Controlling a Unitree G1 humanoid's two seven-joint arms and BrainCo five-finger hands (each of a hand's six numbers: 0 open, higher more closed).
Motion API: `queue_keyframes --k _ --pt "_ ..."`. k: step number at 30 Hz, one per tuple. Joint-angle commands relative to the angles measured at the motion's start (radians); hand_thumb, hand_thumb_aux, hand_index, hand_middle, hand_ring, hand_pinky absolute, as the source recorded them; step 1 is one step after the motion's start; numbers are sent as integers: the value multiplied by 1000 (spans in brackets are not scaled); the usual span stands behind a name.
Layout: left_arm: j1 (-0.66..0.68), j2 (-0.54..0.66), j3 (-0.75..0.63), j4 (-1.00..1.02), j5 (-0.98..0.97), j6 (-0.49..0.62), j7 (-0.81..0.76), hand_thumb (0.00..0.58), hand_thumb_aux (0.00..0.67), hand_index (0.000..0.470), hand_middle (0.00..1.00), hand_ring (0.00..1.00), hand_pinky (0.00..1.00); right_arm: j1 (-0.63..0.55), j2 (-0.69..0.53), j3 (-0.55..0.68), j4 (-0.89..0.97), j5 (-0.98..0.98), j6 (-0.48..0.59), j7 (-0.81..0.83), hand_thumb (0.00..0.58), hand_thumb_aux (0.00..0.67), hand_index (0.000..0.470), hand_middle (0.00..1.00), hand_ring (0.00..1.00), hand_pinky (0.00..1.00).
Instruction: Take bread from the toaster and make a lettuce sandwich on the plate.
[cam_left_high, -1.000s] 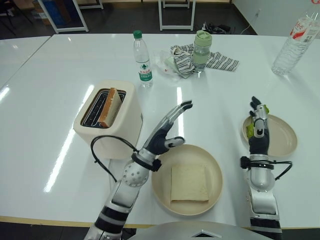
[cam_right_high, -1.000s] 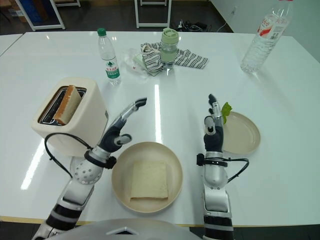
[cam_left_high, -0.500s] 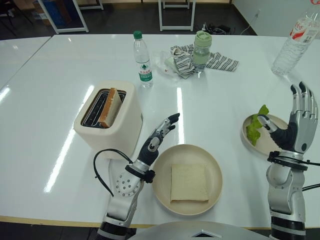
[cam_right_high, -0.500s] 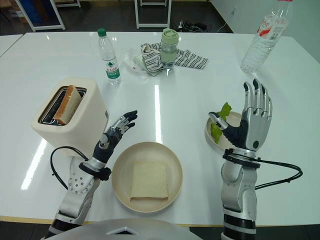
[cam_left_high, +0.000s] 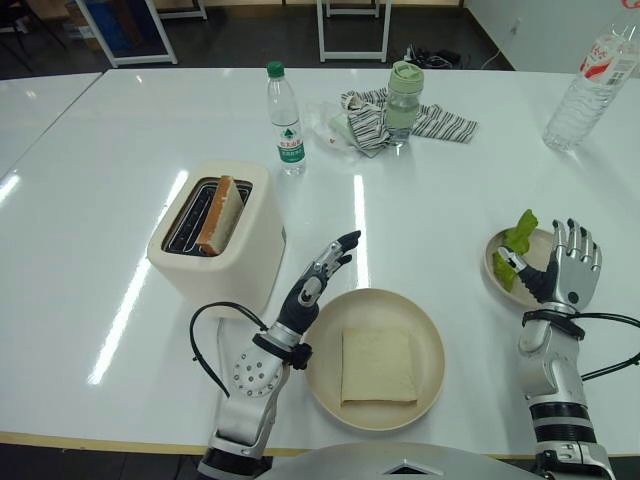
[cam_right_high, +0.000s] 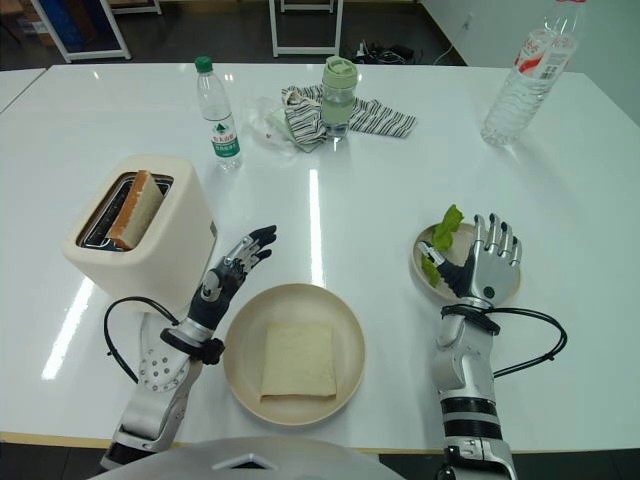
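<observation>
Bread comes first. In the left eye view a browned slice of toast (cam_left_high: 222, 214) stands upright in the slot of the cream-coloured toaster (cam_left_high: 215, 265), its top edge proud of the slot. Judge it light, stiff and crumbly. Pinch that exposed top edge across its two faces and lift straight up, gently. A pale square bread slice (cam_left_high: 378, 365) already lies flat in the large round beige plate (cam_left_high: 322, 385). Your left hand (cam_left_high: 312, 288) sits between toaster and large plate, just beside the plate's rim. Its fingers are stretched out and a little apart, holding nothing.

In the right eye view, the crinkled green lettuce leaf (cam_right_high: 443, 232) rests at the left edge of the small beige plate (cam_right_high: 508, 283), well apart from the large plate. Expect it to be very light, limp, and easy to tear or drop. Take it near its thicker middle with a soft pinch. Your right hand (cam_right_high: 487, 266) stands over that small plate with its fingers pointing up and spread. Its thumb is just beside the leaf, perhaps touching it, but nothing is grasped.
</observation>
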Motion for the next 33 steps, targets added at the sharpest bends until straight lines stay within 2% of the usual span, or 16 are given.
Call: queue_keyframes --k 1,3,4,5,6,7,8,17,23,29,33 --pt "8 -7 -6 -3 15 17 -2 0 0 0 0 0 0 -37 -22 34 85 45 15 -6 0 0 0 0 0 0" --pt "9 -11 -7 -2 17 18 -3 0 0 0 0 0 0 -48 -23 57 123 60 16 -13 0 0 0 0 0 0" --pt "8 -12 -7 -1 18 18 -3 0 0 0 0 0 0 -54 -23 67 141 67 16 -17 36 21 15 0 0 0" --pt "9 -13 -7 -1 19 19 -4 0 0 0 0 0 0 -59 -23 76 157 74 17 -20 136 84 59 0 0 0" --pt "10 -14 -6 -2 20 21 -5 0 0 0 0 0 0 -63 -24 86 172 83 18 -20 445 347 243 0 0 0" --pt "11 -15 -6 -3 22 22 -6 0 0 0 0 0 0 -66 -26 93 181 91 19 -22 578 631 442 0 0 0" --pt "11 -16 -5 -3 23 22 -6 0 0 0 0 0 0 -68 -28 99 187 99 19 -25 580 670 470 0 0 0" --pt "14 -18 0 1 29 23 -8 0 0 0 0 0 0 -56 -52 126 150 144 25 -40 580 670 470 0 0 0" --pt "15 -19 3 5 31 22 -7 0 0 0 0 0 0 -4 -80 113 8 156 16 -49 580 670 470 0 0 0" --pt "7 -25 5 21 35 17 -1 0 0 0 0 0 0 99 -149 129 -262 86 -79 -93 580 670 470 0 0 0" --pt "-6 -33 8 36 47 14 8 0 0 0 0 0 0 193 -243 158 -450 -3 -215 -108 580 670 470 0 0 0"
